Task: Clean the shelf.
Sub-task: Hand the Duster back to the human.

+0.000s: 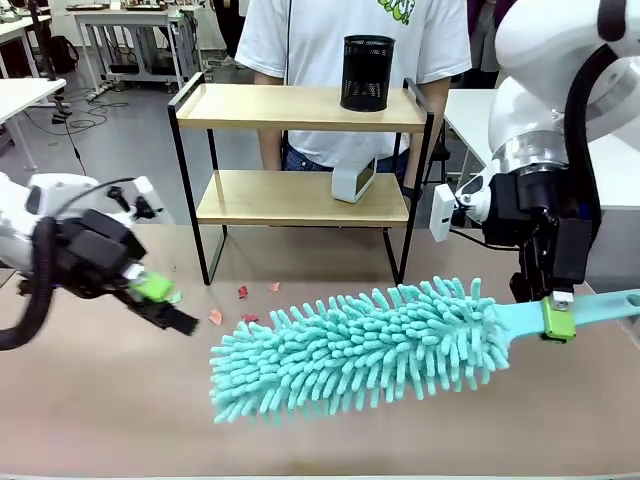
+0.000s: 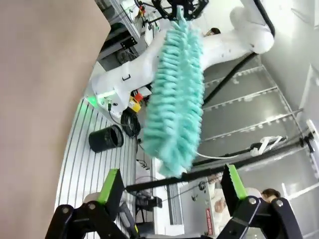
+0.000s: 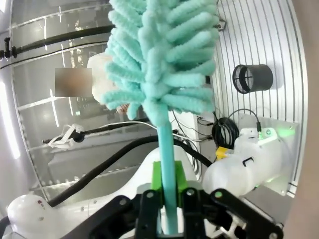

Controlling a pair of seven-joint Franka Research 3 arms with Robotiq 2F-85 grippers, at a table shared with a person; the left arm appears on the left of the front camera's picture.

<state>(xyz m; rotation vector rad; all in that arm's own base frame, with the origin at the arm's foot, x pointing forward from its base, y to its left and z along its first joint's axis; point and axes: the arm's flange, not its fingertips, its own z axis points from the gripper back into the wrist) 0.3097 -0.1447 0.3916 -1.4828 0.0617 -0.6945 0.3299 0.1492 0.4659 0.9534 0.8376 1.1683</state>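
I have the shelf (image 1: 305, 112) standing at the far middle of the table (image 1: 100, 400), its two wooden boards in the black frame, right in front of a person in a white shirt (image 1: 330, 40). A black mesh cup (image 1: 367, 72) stands on the top board toward its 3 o'clock end, and a small white device (image 1: 353, 180) leans on the lower board below it. Just off the shelf's legs at 7 o'clock a few red scraps (image 1: 243, 292) lie on the tabletop.

My right gripper (image 1: 556, 312), at 4 o'clock of the shelf, is clamped on the handle of a teal duster (image 1: 360, 345); its fluffy head stretches toward 9 o'clock above the table, I think not touching it, though the front view leaves that unsure. In the right wrist view the handle runs straight up between the closed fingers.

My left gripper (image 1: 165, 300) sits low at 8 o'clock of the shelf, near the scraps, with its green pads (image 2: 110, 185) spread apart and nothing between them.
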